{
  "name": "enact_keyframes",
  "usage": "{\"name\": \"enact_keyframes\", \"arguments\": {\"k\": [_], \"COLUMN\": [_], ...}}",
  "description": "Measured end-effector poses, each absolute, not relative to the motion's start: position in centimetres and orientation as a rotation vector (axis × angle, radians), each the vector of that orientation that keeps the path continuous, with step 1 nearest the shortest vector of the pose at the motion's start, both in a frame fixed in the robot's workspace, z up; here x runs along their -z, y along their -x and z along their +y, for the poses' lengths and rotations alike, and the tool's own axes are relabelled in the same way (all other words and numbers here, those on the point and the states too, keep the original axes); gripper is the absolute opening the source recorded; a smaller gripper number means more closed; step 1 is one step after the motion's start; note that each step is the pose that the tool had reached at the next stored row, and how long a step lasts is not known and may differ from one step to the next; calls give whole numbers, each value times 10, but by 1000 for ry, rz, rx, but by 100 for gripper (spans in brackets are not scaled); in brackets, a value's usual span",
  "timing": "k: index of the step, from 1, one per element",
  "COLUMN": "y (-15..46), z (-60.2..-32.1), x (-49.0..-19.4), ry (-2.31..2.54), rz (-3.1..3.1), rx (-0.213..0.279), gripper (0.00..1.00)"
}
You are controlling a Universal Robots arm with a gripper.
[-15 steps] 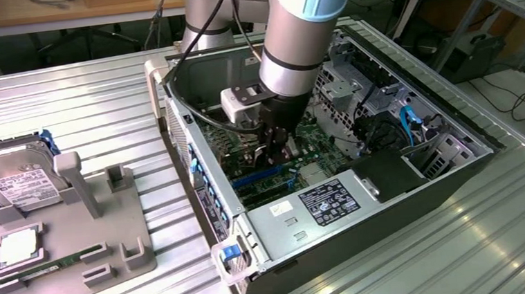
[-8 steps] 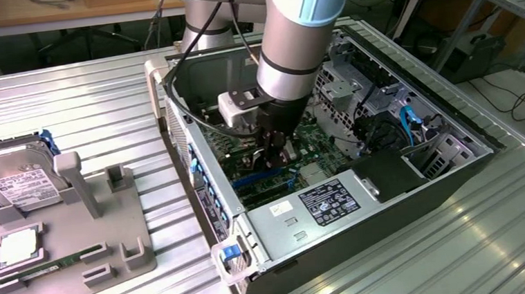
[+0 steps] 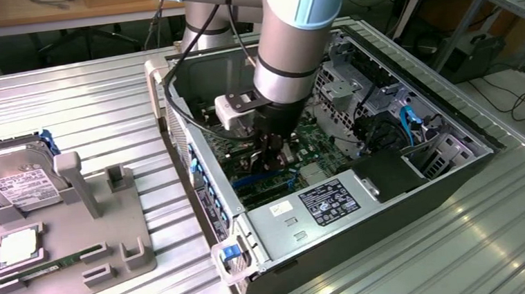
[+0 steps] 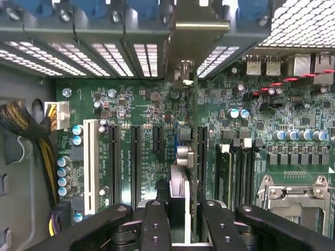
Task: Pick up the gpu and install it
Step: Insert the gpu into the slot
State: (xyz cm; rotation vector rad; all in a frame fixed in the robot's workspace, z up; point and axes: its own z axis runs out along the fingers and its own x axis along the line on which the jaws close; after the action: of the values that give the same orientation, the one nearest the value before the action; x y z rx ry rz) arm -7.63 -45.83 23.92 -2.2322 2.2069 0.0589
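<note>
The gpu (image 4: 190, 157) stood on edge over the motherboard (image 4: 141, 110), seen edge-on in the wrist view, its bracket end up against the case's rear slot openings, between two black expansion slots. The gripper (image 4: 180, 222) was clamped on the card's near edge, one finger on each face. In the exterior view the gripper (image 3: 277, 156) reached down inside the open case (image 3: 445, 106), which lay on its side on a ribbed metal table (image 3: 84, 111). To that view's left a grey tray (image 3: 111, 234) held a hard drive (image 3: 15, 179) and a memory stick (image 3: 63, 263). Desks and cables stood behind
</note>
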Motion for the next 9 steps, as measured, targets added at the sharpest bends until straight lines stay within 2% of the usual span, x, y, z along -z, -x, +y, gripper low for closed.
{"name": "enact_keyframes", "arguments": {"k": [9], "y": [78], "z": [-458], "x": [-235], "ry": [2233], "rz": [2208], "rx": [-60], "gripper": [28]}}
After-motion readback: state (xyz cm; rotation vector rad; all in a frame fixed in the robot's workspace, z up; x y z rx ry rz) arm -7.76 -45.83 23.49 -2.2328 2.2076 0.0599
